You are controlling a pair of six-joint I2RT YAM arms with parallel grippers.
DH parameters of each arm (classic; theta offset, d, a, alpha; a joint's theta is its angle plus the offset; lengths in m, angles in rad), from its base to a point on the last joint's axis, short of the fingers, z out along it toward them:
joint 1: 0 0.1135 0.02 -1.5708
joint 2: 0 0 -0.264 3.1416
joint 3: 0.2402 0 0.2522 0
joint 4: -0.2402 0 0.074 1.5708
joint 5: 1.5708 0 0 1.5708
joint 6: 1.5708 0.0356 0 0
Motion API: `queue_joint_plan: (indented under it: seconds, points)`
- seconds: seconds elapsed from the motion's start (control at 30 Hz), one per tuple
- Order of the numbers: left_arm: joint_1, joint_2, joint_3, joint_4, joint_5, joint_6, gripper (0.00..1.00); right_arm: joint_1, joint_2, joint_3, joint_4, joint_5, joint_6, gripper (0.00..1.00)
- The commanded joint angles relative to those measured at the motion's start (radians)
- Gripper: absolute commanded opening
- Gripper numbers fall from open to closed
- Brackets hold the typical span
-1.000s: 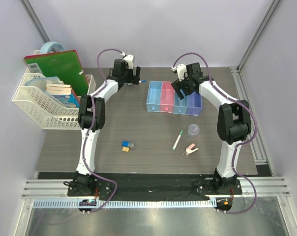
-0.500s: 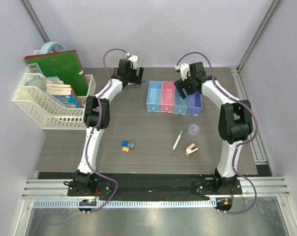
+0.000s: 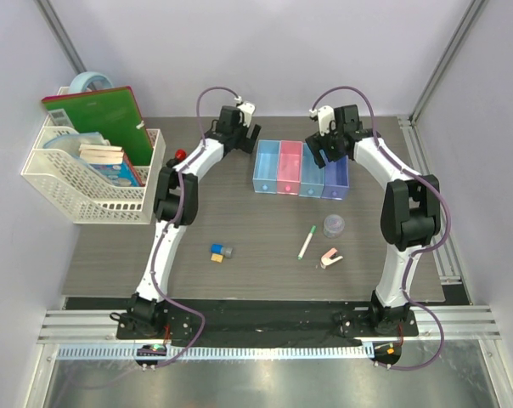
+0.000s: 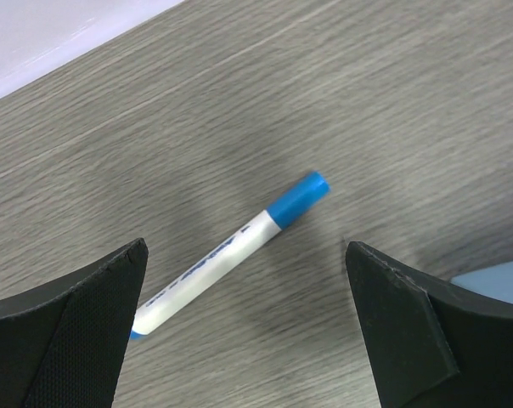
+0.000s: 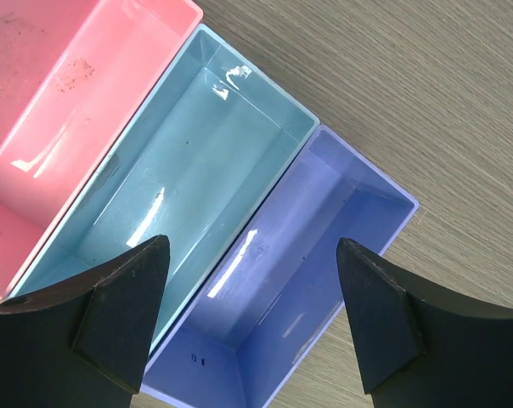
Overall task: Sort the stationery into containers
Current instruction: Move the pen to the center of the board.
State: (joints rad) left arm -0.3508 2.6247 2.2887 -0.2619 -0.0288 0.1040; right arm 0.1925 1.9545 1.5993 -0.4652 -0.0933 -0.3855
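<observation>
A blue-tipped pen (image 4: 236, 247) lies flat on the table straight below my left gripper (image 4: 245, 255), which is open and straddles it without touching. In the top view that gripper (image 3: 239, 139) is at the back, just left of the containers (image 3: 301, 168), and it hides the pen. My right gripper (image 3: 318, 150) hovers open and empty over the light blue bin (image 5: 188, 170) and the purple-blue bin (image 5: 299, 255). Both bins look empty. A red-and-black knob (image 3: 180, 155), the coloured blocks (image 3: 220, 252), a green-capped pen (image 3: 307, 242), a grey tub (image 3: 334, 225) and a pink-white clip (image 3: 329, 257) lie loose on the table.
A white mesh basket (image 3: 70, 191) with a green book (image 3: 104, 119), notebooks and a tape roll (image 3: 91, 82) stands at the far left. The pink bin (image 5: 78, 93) adjoins the light blue one. Walls close the table at the back and sides.
My left gripper has moved right along the back edge toward the bins, which uncovered the red-and-black knob. My right gripper has drifted slightly back and to the right over the bins.
</observation>
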Motion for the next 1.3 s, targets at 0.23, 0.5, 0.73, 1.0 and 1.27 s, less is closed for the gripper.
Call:
queue_joint_plan:
  seconds: [0.23, 0.5, 0.73, 1.0, 1.27]
  points:
    - [0.015, -0.003, 0.049, -0.013, 0.119, 0.019, 1.0, -0.007, -0.085, 0.016, 0.003, -0.003, 0.028, 0.85]
    - [0.038, 0.02, 0.109, -0.095, 0.233, -0.001, 1.0, -0.015, -0.088, 0.021, 0.005, 0.012, 0.028, 0.84]
    - [0.05, 0.023, 0.12, -0.129, 0.279, 0.0, 1.0, -0.018, -0.094, 0.021, 0.005, 0.015, 0.036, 0.84]
    - [0.068, 0.057, 0.189, -0.184, 0.325, -0.039, 1.0, -0.019, -0.098, 0.03, 0.002, 0.029, 0.037, 0.84]
    - [0.076, 0.052, 0.181, -0.197, 0.279, -0.099, 1.0, -0.018, -0.103, 0.045, -0.012, 0.03, 0.043, 0.84]
